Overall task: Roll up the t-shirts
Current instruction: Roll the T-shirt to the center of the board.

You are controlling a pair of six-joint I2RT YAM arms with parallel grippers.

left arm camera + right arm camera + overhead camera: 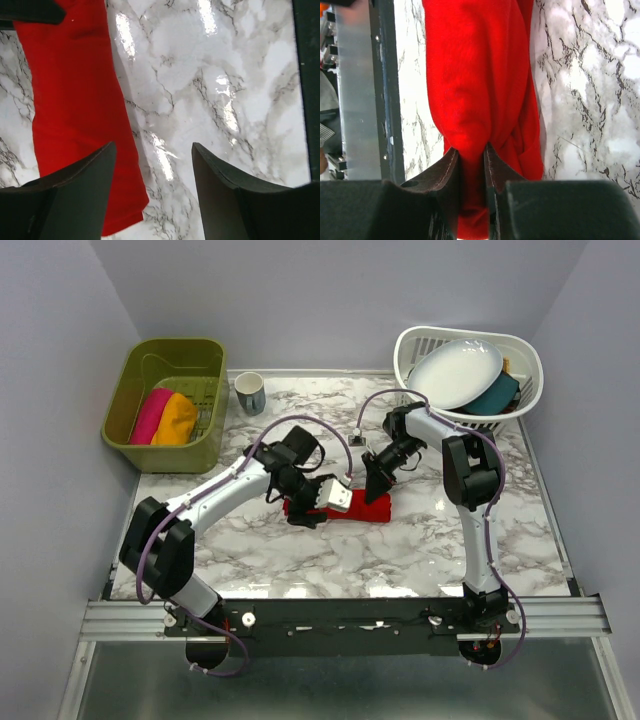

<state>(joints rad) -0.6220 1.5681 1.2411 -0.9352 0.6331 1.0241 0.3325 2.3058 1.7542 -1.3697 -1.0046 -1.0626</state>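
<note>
A bright red t-shirt (355,510) lies as a thick roll on the marble table (250,550). My right gripper (373,494) comes down on the roll's right end. In the right wrist view it (470,150) is shut on a fold of the red t-shirt (480,75). My left gripper (305,512) hovers at the roll's left end. In the left wrist view it (153,150) is open, with bare marble between its fingers and the red t-shirt (75,100) under the left finger. A pink t-shirt (150,415) and an orange one (178,418) sit rolled in the green bin (205,448).
A small cup (249,393) stands beside the green bin at the back. A white basket (525,390) at the back right holds a white plate (455,370) and a teal dish (495,397). A metal rail (340,618) runs along the near edge.
</note>
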